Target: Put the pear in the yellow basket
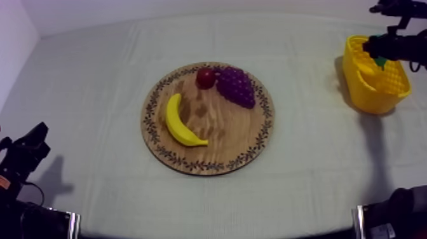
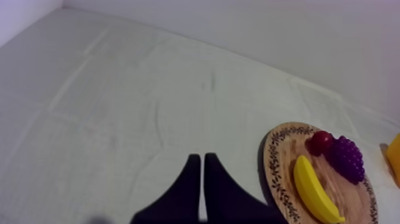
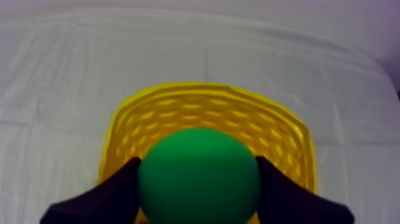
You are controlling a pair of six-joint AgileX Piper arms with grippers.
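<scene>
Grey-white cloth spreads below. Above the yellow basket, the right gripper grasps the pear. Best to lower it centred inside the rim, then release gently. The left gripper rests clenched, empty.

Matt, creased cloth. Grained wooden board, slight sheen. Yellow plastic lattice basket. Smooth matt plastic pear. Glossy banana; bumpy grapes. My right fingers matt black.
</scene>
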